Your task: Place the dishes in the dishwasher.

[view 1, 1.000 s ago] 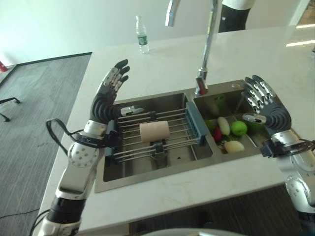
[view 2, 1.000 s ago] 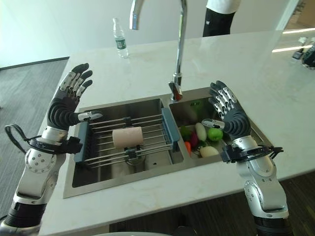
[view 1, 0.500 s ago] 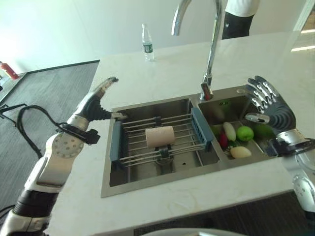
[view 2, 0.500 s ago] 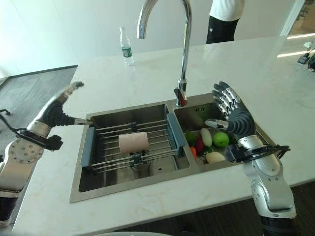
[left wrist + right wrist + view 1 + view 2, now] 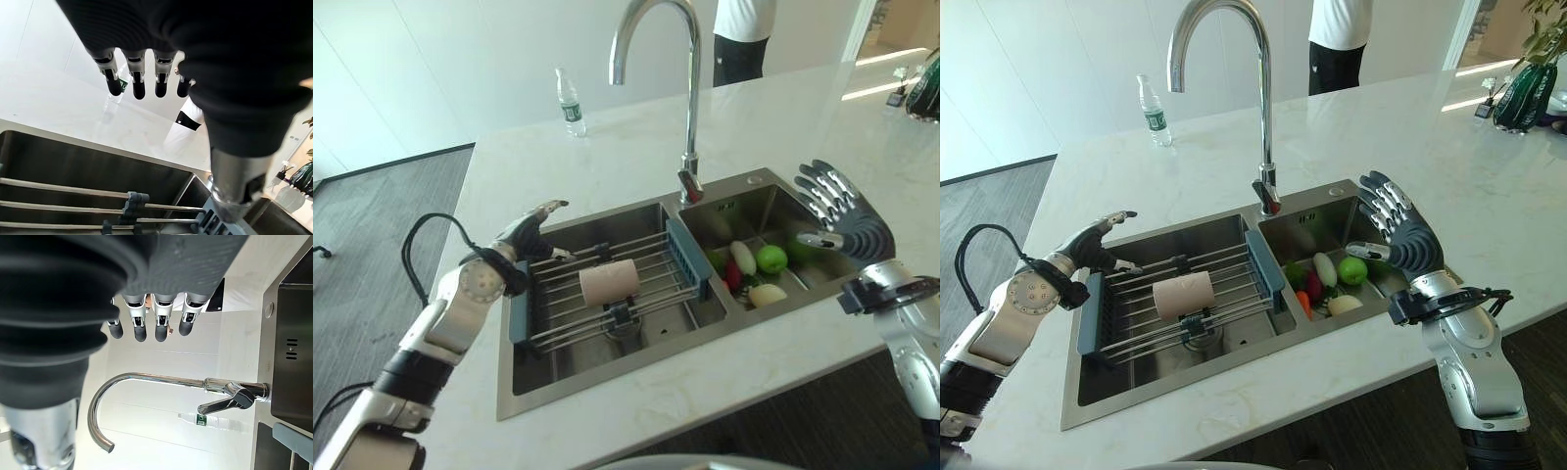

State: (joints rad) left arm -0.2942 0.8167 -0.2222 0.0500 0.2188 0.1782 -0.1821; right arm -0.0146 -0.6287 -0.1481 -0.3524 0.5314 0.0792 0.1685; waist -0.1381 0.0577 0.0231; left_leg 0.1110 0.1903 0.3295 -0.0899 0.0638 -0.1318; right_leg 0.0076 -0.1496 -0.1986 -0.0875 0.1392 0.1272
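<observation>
A tall chrome faucet (image 5: 1234,88) rises between the two basins of the steel sink (image 5: 1195,367). A beige cup (image 5: 1183,295) lies on its side on the wire rack (image 5: 1234,269) over the left basin; vegetables and a green apple (image 5: 1352,270) fill the right one. A water bottle (image 5: 1152,104) stands on the white marble bench (image 5: 1489,157), a person behind it. The left hand (image 5: 1097,245) has dropped from raised to the rack's edge; the right hand (image 5: 1396,230) stays spread over the right basin.
</observation>
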